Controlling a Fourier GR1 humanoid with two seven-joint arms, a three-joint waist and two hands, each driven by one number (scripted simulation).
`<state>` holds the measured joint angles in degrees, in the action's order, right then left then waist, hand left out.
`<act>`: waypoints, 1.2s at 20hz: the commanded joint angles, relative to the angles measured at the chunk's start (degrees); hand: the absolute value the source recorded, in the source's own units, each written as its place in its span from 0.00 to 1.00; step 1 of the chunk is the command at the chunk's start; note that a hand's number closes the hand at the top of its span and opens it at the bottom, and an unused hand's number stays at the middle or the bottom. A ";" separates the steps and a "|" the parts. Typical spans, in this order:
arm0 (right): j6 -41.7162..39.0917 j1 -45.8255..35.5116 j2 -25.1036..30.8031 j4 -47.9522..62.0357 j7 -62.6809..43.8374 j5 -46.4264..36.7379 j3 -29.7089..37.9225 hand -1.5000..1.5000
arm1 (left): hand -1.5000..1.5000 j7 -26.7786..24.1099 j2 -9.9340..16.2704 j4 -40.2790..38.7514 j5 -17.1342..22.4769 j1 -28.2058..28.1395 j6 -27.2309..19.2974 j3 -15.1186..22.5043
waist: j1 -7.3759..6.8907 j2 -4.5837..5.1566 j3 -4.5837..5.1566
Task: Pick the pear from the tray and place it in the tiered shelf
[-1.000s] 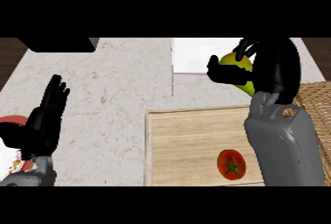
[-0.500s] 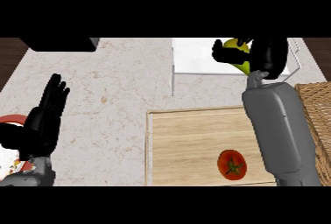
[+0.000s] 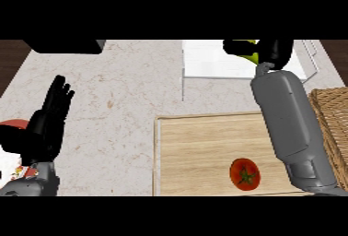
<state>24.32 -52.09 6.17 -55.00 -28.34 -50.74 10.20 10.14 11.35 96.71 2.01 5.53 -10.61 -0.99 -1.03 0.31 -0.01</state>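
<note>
A kitchen, by the look of it. A speckled pale stone counter [image 3: 122, 92] carries a light wooden tray [image 3: 197, 152] with a red tomato [image 3: 245, 174]. A woven wicker basket [image 3: 333, 120] sits at the right, a white tiered shelf [image 3: 211, 60] at the far side.

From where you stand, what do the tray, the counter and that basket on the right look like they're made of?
The tray looks like pale wood with a matt finish: fine grain lines run along it. The counter seems to be polished stone, cream with brown speckles and veins, though it could be laminate. The basket looks like woven wicker, tan with a criss-cross weave.
</note>
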 commanded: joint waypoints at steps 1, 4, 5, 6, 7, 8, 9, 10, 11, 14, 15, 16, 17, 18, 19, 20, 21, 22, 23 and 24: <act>0.75 1.26 0.88 3.13 6.46 5.99 2.88 0.00 | 0.50 1.15 -0.59 1.95 -1.06 0.34 -0.50 0.41 | 0.41 -0.17 -0.02; 1.69 -4.56 2.13 13.89 9.62 7.88 5.38 0.00 | 0.50 -0.31 -0.64 -0.81 -1.01 0.84 0.43 -0.03 | -0.18 0.08 -0.02; 1.59 -4.37 1.56 13.45 9.60 7.76 4.57 0.00 | 0.50 1.48 -1.68 2.61 -0.28 -1.35 0.23 0.62 | -0.11 -0.06 -0.02; 2.56 -4.82 2.09 15.05 12.07 9.07 5.63 0.00 | 0.50 2.56 -0.24 2.22 -0.91 1.05 0.33 -0.34 | -0.07 -0.01 -0.02; -1.69 -3.54 2.22 10.32 9.84 9.59 4.06 0.00 | 0.50 -1.77 -1.76 -2.56 -1.32 0.33 0.37 -0.27 | 0.55 -0.18 0.01; 2.41 -6.96 0.88 15.87 11.27 9.53 5.18 0.00 | 0.50 0.49 -2.28 0.69 -3.16 0.11 -1.33 1.20 | -0.07 -0.02 -0.01; 0.62 -5.99 2.52 14.17 12.64 11.63 6.34 0.00 | 0.50 -2.97 -1.77 0.52 -1.25 -4.09 0.90 0.04 | 0.00 -0.09 0.00; -0.50 -4.65 2.28 11.39 14.51 12.74 5.72 0.00 | 0.50 -1.86 -1.39 -0.52 -1.34 -1.08 1.01 -0.29 | 0.42 -0.18 0.00; -0.87 -5.56 3.48 13.50 16.75 13.95 6.81 0.00 | 0.50 0.11 -0.89 3.52 -1.19 -4.01 1.48 0.22 | 0.01 -0.14 -0.02; 2.21 -5.21 0.15 7.58 16.17 15.45 6.51 0.00 | 0.50 -3.47 -0.66 -0.15 -0.76 -4.00 2.23 -1.44 | 0.44 -0.26 0.01; 1.68 -4.71 1.98 6.12 17.09 17.24 8.10 0.00 | 0.50 -0.77 0.34 0.71 0.31 -1.88 3.12 -1.97 | 0.67 -0.29 -0.01; 3.25 -6.60 1.65 7.92 17.66 17.43 8.43 0.00 | 0.50 -0.85 -1.04 -0.40 -0.42 -0.34 1.33 -1.93 | 0.44 -0.15 -0.01; 3.39 -2.60 1.71 4.82 18.59 18.63 8.76 0.00 | 0.50 1.15 -0.65 2.56 -0.06 -2.71 2.10 -1.43 | 0.69 -0.35 -0.02; -0.06 -5.00 4.15 2.47 14.46 18.23 8.11 0.00 | 0.50 0.42 -0.62 -2.46 -1.22 2.23 0.46 -2.84 | 1.32 -0.39 0.01; 2.58 -3.55 2.93 0.42 11.80 17.26 7.66 0.00 | 0.50 1.32 -0.55 -0.76 -1.74 1.49 0.47 -2.21 | 1.31 -0.48 0.01; 2.34 -3.50 4.63 -0.71 11.42 17.94 8.74 0.00 | 0.50 -1.47 -0.95 2.00 0.21 -4.48 2.52 -2.12 | 0.98 -0.55 0.02; 0.65 -0.63 6.12 -3.96 9.39 18.05 8.91 0.00 | 0.50 2.01 -0.19 0.99 -1.56 0.43 0.38 -2.65 | 1.90 -0.71 0.01; 2.33 -4.43 6.94 -2.79 5.94 16.71 9.26 0.00 | 0.50 4.95 -0.13 2.01 -1.78 1.87 0.27 -1.89 | 1.48 -0.59 0.01; 1.28 -0.51 7.93 -5.21 7.93 19.13 10.71 0.00 | 0.50 -1.03 -1.52 -0.02 -0.93 -1.76 1.59 -1.73 | 1.57 -0.56 0.02; -0.20 -0.80 9.05 -8.08 3.69 18.14 9.93 0.00 | 0.50 0.00 -2.30 1.05 -2.73 -2.02 0.13 -0.49 | 1.75 -0.69 0.03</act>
<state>25.58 -54.55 12.16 -57.01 -19.16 -33.16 19.25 10.70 10.31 97.43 0.62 4.58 -9.66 -2.63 0.33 -0.23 0.01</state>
